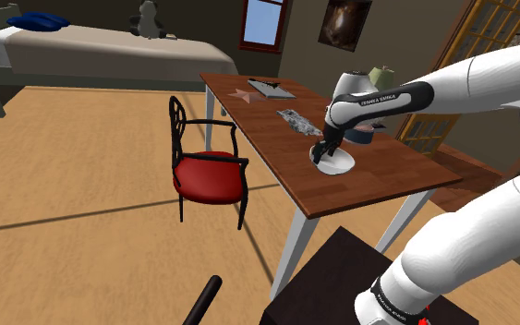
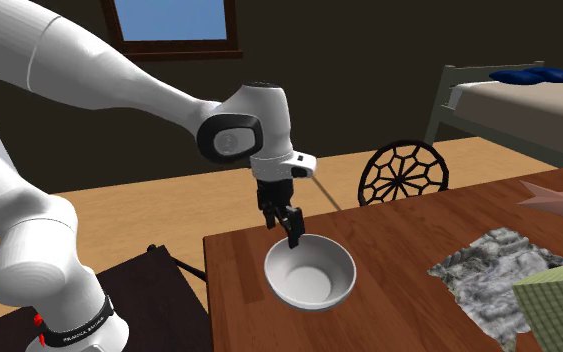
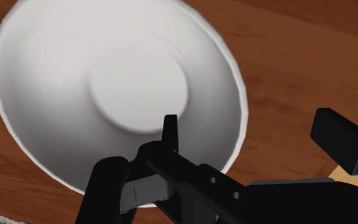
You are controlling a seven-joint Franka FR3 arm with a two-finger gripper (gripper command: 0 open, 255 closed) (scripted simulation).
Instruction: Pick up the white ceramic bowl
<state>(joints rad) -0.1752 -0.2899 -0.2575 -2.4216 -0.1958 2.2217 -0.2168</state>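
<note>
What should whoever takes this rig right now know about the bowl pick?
All-black two-finger claw: open, straddling the rim of the round white bowl, one finger inside and one outside, not yet clamped.
Bowl: upright on the brown wooden table, near its edge.
Done: approach and line-up on the rim.
Left: close on the rim, then lift.

Bowl (image 2: 311, 272) plain white, gripper (image 2: 287, 228) all black. Table (image 2: 399, 310) red-brown wood grain, with the mat (image 2: 489, 275) mottled grey-white. Chair (image 1: 210, 175) — red seat, black frame. Floor (image 1: 82, 185) light tan.
</note>
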